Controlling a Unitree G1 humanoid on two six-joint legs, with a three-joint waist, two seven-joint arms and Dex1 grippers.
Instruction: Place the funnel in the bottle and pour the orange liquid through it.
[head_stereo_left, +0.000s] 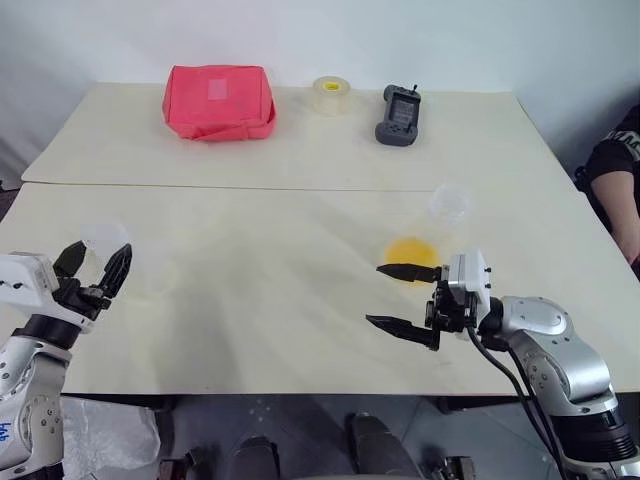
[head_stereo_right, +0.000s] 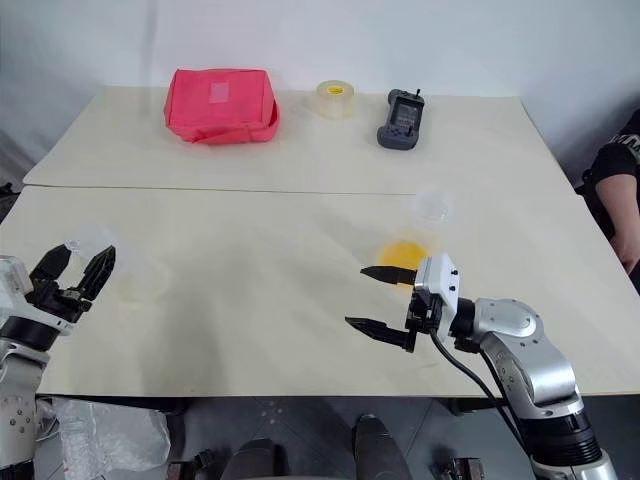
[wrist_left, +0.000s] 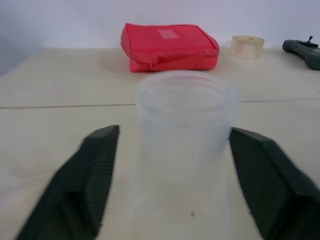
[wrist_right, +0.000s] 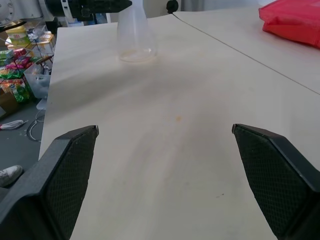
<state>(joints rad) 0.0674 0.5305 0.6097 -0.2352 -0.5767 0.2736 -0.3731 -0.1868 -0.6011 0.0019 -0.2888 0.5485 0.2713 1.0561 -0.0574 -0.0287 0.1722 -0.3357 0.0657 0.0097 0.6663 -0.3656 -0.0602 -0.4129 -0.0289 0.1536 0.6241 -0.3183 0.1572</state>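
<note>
Fingers on my left end effector (head_stereo_left: 93, 268) stand spread to either side of the bottle's neck; through the left wrist camera I see the bottle (wrist_left: 182, 150) between the two black fingers (wrist_left: 82, 187) with a gap on each side, so they are not touching it and nothing is gripped. The bottle stands upright on the tabletop (head_stereo_left: 250, 260) near the robot's left edge, its clear round mouth just above the fingertips in the head camera.

My right end effector (head_stereo_left: 400, 296) hangs over the tabletop on the robot's right side, pointing toward the left, its jaws wide apart and empty. Just beyond its upper finger sits the orange liquid (head_stereo_left: 412, 250), a round yellow-orange patch inside a clear cup whose walls I can hardly make out. A little farther back and to the right stands the funnel (head_stereo_left: 450, 203), clear, apart from the cup and from both end effectors.

Along the far tabletop I see a red pouch (head_stereo_left: 219, 102), a tape roll (head_stereo_left: 331, 94) and a dark handheld device (head_stereo_left: 398, 116). A person's arm (head_stereo_left: 612, 180) shows at the right edge.
</note>
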